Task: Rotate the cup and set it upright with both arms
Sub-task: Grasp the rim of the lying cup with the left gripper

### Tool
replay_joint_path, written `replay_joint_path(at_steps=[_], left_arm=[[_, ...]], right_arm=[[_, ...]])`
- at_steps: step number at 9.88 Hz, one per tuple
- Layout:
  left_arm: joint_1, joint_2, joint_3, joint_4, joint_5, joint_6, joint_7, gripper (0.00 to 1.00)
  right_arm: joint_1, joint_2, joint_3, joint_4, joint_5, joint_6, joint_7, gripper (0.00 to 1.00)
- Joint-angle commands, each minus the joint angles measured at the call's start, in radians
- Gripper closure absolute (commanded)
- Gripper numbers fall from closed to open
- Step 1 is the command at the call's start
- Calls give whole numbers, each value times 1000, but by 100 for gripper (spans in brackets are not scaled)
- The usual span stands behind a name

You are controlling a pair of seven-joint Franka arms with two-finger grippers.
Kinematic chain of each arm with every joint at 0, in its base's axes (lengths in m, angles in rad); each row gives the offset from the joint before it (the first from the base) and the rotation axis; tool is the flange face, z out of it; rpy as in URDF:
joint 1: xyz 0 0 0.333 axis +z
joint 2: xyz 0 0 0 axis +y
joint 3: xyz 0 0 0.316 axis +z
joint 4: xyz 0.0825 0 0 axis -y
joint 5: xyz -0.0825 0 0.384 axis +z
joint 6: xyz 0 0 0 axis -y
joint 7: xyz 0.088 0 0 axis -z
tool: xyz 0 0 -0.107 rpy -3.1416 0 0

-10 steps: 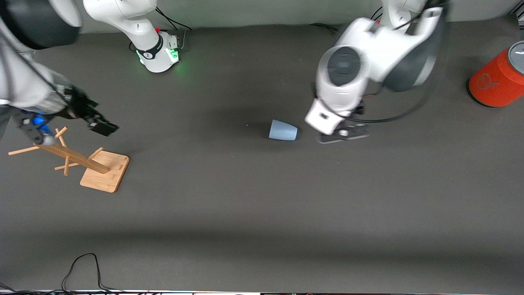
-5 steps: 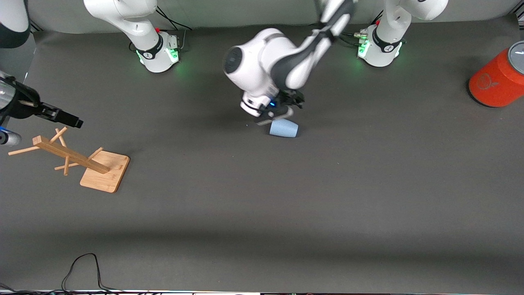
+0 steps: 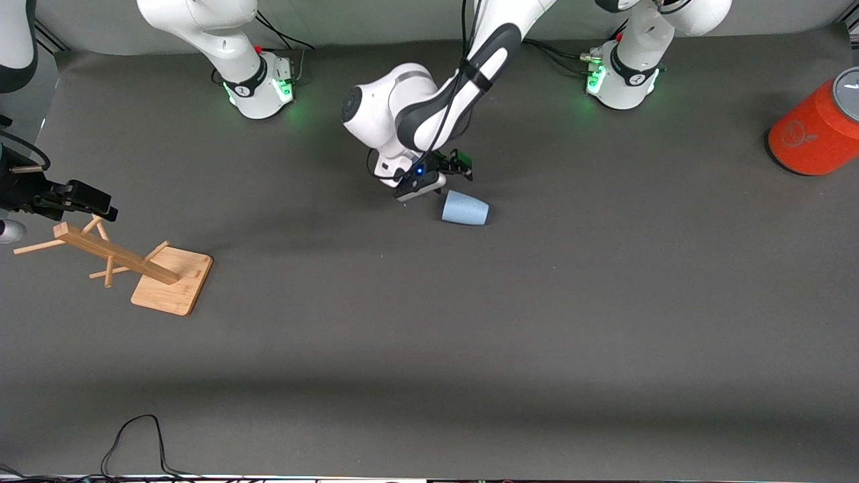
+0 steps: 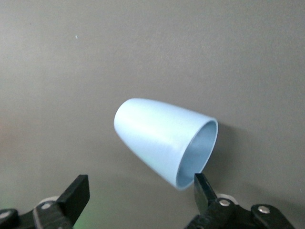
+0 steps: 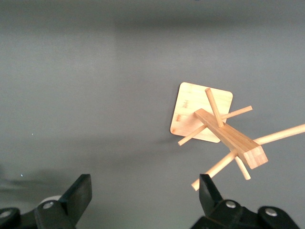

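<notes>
Meanwhile, the cup (image 3: pixel 464 209) (image 4: pixel 164 140) is lying on its side mid-bench (image 3: pixel 429 322), and the left pincer (image 3: pixel 439 180) (image 4: pixel 140 195) is hovering just above it, fingers spread wide, gripping nothing. Over the wooden rack (image 3: pixel 127 261) (image 5: pixel 217 126), the right pincer (image 3: pixel 80 201) (image 5: pixel 143 195) is waiting, likewise wide open and empty.

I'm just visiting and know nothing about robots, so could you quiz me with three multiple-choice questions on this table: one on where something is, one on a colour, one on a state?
1. Where is the left gripper?
A. over the wooden rack
B. just above the table beside the cup
C. by the orange cylinder

2. What colour is the cup?
A. pale blue
B. orange
C. green

3. How is the cup?
A. upright
B. lying on its side
C. held in the air

Key: 1 B, it hangs close by the cup; 2 A, plainly pale blue; 3 B, the left wrist view shows its mouth facing sideways.
</notes>
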Motion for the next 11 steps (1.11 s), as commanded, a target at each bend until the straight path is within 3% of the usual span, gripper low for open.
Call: replay_joint_path(at_steps=[1, 4, 6, 7, 11], left_arm=[[-16, 58, 17, 48, 32, 2, -22, 10], [1, 59, 26, 75, 34, 2, -18, 53], [1, 68, 26, 75, 32, 1, -19, 96], [1, 68, 26, 75, 32, 2, -19, 100], [15, 49, 24, 131, 17, -50, -6, 100]], right_arm=[[8, -57, 10, -57, -15, 36, -28, 0], [16, -52, 13, -55, -14, 48, -30, 0], [30, -52, 11, -55, -17, 48, -30, 0], [30, -49, 10, -55, -15, 48, -31, 0], [28, -48, 8, -41, -17, 26, -42, 0]])
